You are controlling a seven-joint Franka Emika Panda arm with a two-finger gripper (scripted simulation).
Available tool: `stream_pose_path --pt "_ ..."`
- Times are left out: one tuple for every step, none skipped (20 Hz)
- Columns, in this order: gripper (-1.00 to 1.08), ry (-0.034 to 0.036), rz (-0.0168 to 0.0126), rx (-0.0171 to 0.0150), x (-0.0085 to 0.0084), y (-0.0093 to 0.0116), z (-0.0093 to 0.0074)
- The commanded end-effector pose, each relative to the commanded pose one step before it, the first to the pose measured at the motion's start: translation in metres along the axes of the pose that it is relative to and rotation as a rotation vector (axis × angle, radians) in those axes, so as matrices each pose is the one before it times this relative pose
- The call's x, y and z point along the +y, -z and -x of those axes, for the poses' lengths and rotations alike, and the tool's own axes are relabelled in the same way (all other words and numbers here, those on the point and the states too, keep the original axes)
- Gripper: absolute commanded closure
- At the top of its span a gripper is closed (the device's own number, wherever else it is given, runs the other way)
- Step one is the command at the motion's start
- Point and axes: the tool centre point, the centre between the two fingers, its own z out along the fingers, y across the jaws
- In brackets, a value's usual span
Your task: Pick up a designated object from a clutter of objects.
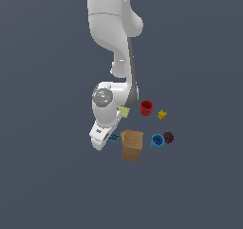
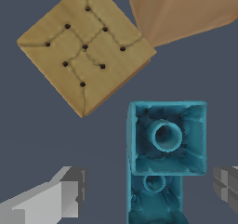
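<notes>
Gray fingertips [image 2: 69,190] of the wide-open claw [image 2: 148,190] flank the teal piece [image 2: 165,144], gripping nothing; the piece lies between them, nearer one finger. In the exterior view it sits just beside the tan box [image 1: 132,145].

- Flat, even simulator light is falling on both views; cast shadows are barely showing.
- A glossy highlight is glinting on the white robot arm [image 1: 105,98].
- The exterior view is rendering soft and coarse.
</notes>
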Motion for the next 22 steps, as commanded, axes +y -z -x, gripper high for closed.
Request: stream_pose_path --pt "-0.92 0.00013 0.00134 0.00047 0.00084 -0.00381 -0.00017" --pt "-0.92 0.0 0.0 0.0 0.00005 -0.00026 -0.00001" --pt "1.08 0.0 0.0 0.0 0.0 0.0 0.0" --pt "1.08 0.0 0.0 0.0 0.0 0.0 0.0" --pt "1.08 0.0 0.0 0.0 0.0 0.0 0.0" --pt "1.08 0.0 0.0 0.0 0.0 0.0 0.0" --pt "1.08 0.0 0.0 0.0 0.0 0.0 0.0" --pt "1.08 0.0 0.0 0.0 0.0 0.0 0.0" --pt "1.08 0.0 0.0 0.0 0.0 0.0 0.0" --pt "1.08 0.0 0.0 0.0 0.0 0.0 0.0" --pt "1.08 0.0 0.0 0.0 0.0 0.0 0.0" --pt "1.08 0.0 0.0 0.0 0.0 0.0 0.0" --pt "1.08 0.00007 0.00048 0.00001 0.00012 0.00034 -0.00004" --pt "1.08 0.0 0.0 0.0 -0.00009 0.00024 -0.00011" --pt "1.08 0.0 0.0 0.0 -0.00027 0.00072 -0.00033" --pt "1.08 0.0 0.0 0.0 -0.00045 0.0012 -0.00055" --pt "1.08 0.0 0.0 0.0 -0.00063 0.00169 -0.00077" --pt "1.08 0.0 0.0 0.0 -0.00081 0.00217 -0.00099" --pt "1.08 0.0 0.0 0.0 -0.00099 0.00266 -0.00121" --pt "1.08 0.00023 0.00024 -0.00036 -0.00123 0.00321 -0.00157" --pt "1.08 0.0 0.0 0.0 -0.00135 0.00366 -0.00167" --pt "1.08 0.0 0.0 0.0 -0.00154 0.00417 -0.0019"
